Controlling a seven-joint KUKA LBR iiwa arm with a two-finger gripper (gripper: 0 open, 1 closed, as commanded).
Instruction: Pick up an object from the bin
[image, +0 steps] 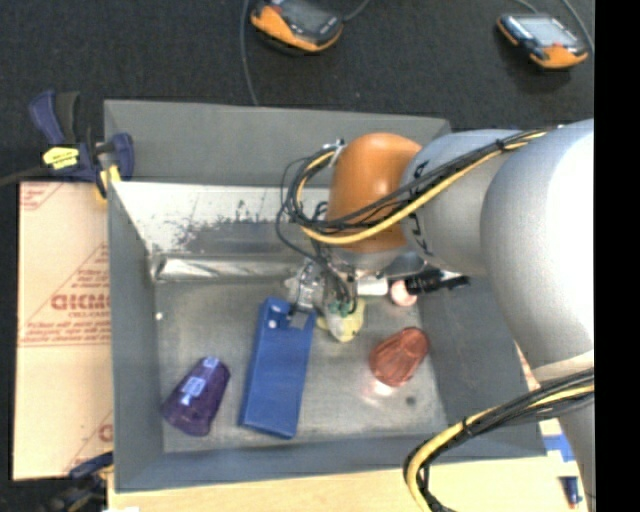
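Hanging right at the top end of the long blue box, the gripper sits low in the grey bin. I cannot tell if it is spread or pinching. A purple cup lies left of the box, a red lump right.

Bin: grey metal.
Left: purple cup, on its side.
Middle: blue block, flat.
Right: red lump.
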